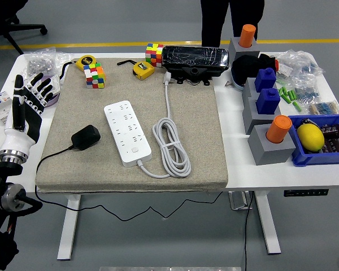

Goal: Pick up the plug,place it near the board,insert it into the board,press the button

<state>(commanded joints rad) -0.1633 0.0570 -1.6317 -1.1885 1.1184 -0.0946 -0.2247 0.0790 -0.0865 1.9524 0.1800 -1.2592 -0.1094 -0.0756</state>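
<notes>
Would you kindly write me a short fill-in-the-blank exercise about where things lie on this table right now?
1. The black plug lies to the ____ of the white power strip.
2. The left hand holds ____, its fingers spread.
3. The lemon sits in a ____ bin.
4. The coiled cable is ____ in colour.

Missing words: left; nothing; blue; white

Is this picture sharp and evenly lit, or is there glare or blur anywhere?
Head view: lighting is even and soft, shadows faint; the white power strip and black plug look sharp; slight glare on the black wrapped box; the left hand is not blurred.
</notes>
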